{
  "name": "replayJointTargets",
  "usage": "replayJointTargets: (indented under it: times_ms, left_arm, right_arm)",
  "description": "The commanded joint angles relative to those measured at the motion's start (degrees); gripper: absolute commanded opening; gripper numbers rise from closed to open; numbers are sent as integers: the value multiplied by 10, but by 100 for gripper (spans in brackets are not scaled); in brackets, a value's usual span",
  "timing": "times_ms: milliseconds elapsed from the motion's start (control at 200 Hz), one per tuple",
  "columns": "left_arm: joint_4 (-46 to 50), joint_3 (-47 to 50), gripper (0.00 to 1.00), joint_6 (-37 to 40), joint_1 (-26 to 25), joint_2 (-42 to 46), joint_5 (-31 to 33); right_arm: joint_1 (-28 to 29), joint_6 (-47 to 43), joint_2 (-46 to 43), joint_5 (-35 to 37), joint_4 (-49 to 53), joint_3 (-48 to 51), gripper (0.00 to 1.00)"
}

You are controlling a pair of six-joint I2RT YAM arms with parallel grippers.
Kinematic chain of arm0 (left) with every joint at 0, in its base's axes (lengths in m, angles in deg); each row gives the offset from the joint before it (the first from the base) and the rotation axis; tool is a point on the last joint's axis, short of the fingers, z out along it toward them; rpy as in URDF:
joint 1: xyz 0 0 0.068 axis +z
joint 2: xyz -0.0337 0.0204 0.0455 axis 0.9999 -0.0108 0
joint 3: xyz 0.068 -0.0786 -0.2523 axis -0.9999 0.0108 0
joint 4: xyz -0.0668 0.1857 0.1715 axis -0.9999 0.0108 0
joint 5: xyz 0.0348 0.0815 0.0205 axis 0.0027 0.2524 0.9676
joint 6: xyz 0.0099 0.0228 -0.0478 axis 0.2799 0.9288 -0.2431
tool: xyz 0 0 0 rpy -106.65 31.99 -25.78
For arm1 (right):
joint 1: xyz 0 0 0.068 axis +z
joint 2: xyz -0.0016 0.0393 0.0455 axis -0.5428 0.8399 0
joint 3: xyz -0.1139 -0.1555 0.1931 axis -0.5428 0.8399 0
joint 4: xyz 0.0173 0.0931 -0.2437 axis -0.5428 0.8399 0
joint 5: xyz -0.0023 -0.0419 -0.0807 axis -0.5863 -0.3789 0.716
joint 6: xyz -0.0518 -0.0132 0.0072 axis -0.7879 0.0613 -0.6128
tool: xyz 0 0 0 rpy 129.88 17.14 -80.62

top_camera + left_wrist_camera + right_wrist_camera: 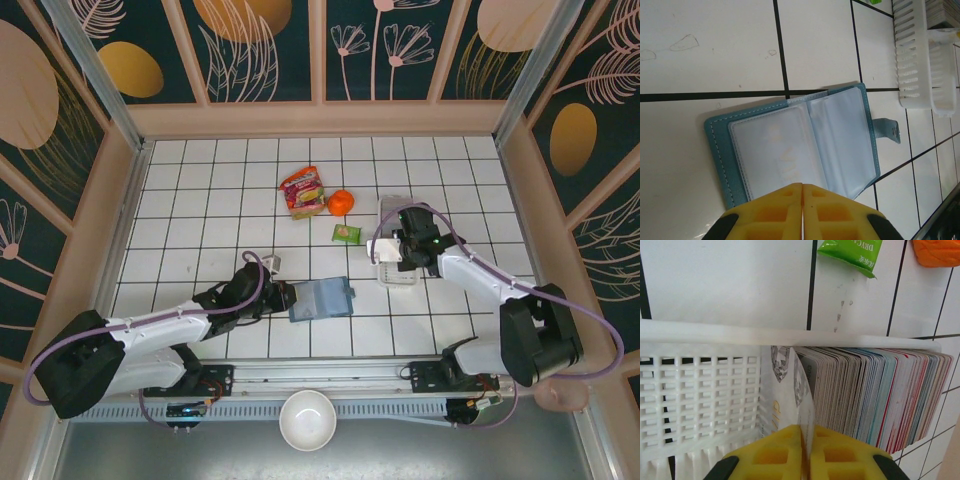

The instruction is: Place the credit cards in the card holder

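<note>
The holder (pixel 322 298) lies open and flat on the tiled surface (pixel 200 200), near the middle and towards the near edge. Its clear pockets (pixel 790 150) face up and its strap tab (pixel 887 130) sticks out on the right side. The left jaws are pressed together with nothing seen between them. Their tips sit at the holder's left edge (whether they press on it I cannot tell).

Right of the holder and a little farther off stands the white slotted tray (pixel 398 275). A thick row of cards (pixel 880 390) stands on edge in one end of it. The right jaws reach down into the tray and are closed on one pale card (pixel 801 390) at the end of that row. This card leans slightly away from the rest.

Just left of the tray lies a green packet (pixel 347 234). Beyond it are an orange (pixel 341 203) and a red packet (pixel 303 192). A white bowl (pixel 307 420) sits off the tiles at the near edge.
</note>
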Motion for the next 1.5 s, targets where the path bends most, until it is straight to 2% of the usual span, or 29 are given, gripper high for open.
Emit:
replayJointTargets:
  times_ms: [0, 185, 641, 751, 821, 896, 946, 1011, 1116, 1166, 1221, 1271, 1346, 1426, 1491]
  left_arm:
    - [-20, -1, 8, -7, -1, 0, -6]
    - [-22, 0, 7, -7, -2, 0, -9]
    - [-3, -11, 7, 1, -1, 4, -1]
    - [1, -12, 7, 1, -1, 11, 0]
    - [5, -11, 7, 2, -2, 21, 2]
    - [18, -11, 7, 1, -2, 37, 8]
    - [31, -12, 8, 3, -2, 52, 14]
    - [48, -10, 9, 1, -2, 72, 25]
    - [65, -2, 11, -7, -2, 103, 33]
    - [67, 4, 12, -12, -2, 113, 31]
    - [63, 10, 13, -19, -1, 120, 23]
    - [60, 15, 14, -26, -1, 122, 16]
    - [47, 22, 15, -35, -2, 120, 3]
    - [27, 28, 18, -40, -2, 112, -12]
    - [23, 28, 19, -41, -1, 102, -17]
  right_arm:
    - [5, 20, -23, 21, -18, -18, 8]
    - [17, 56, -43, 17, 24, -26, 0]
    - [56, 131, -132, 42, 122, -30, 0]
    - [72, 159, -160, 54, 144, -37, 0]
    - [102, 198, -185, 61, 140, -43, 0]
    - [124, 278, -206, 64, 132, -59, 0]
    - [141, 364, -213, 77, 121, -75, 0]
    - [157, 485, -217, 76, 120, -100, 0]
    - [171, 731, -216, 57, 123, -129, 0]
    - [172, 841, -216, 19, 124, -133, 0]
    - [172, 938, -215, -59, 113, -120, 0]
    - [174, 1018, -215, -131, 77, -88, 0]
    - [180, 1139, -212, -195, -3, -21, 0]
    - [195, 1220, -200, -239, -98, 49, 0]
    - [217, 1228, -179, -227, -125, 68, 0]
